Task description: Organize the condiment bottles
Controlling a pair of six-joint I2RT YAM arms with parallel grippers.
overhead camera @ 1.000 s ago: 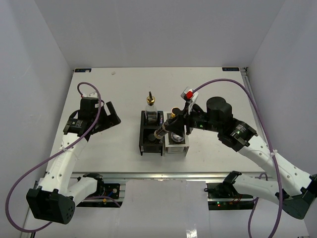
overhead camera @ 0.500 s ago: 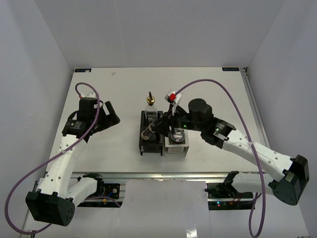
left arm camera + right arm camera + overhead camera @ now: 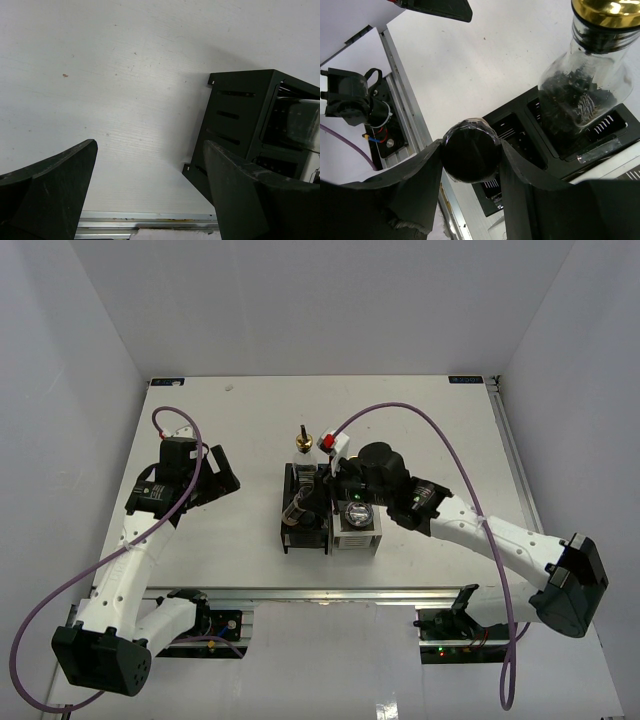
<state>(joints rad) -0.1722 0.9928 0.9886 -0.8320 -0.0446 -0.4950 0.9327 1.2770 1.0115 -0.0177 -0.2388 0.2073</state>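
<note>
My right gripper (image 3: 312,498) is shut on a dark brown jar (image 3: 296,508), held tilted over the front compartments of the black rack (image 3: 288,540). In the right wrist view the jar's round dark end (image 3: 471,150) sits between both fingers (image 3: 420,185) above an empty compartment. A gold-necked bottle (image 3: 582,80) with dark contents stands in a back compartment. A grey-lidded jar (image 3: 353,511) sits in the white rack (image 3: 357,540). My left gripper (image 3: 216,474) is open and empty, left of the black rack (image 3: 240,125).
The black and white racks stand side by side at the table's middle. The table's metal front rail (image 3: 145,217) lies nearer me than my left gripper. The right arm's purple cable (image 3: 420,415) arcs over the table behind the racks.
My right gripper has carried the dark jar leftward, from over the white rack to over the black rack's front compartments. The left arm has hardly moved.
</note>
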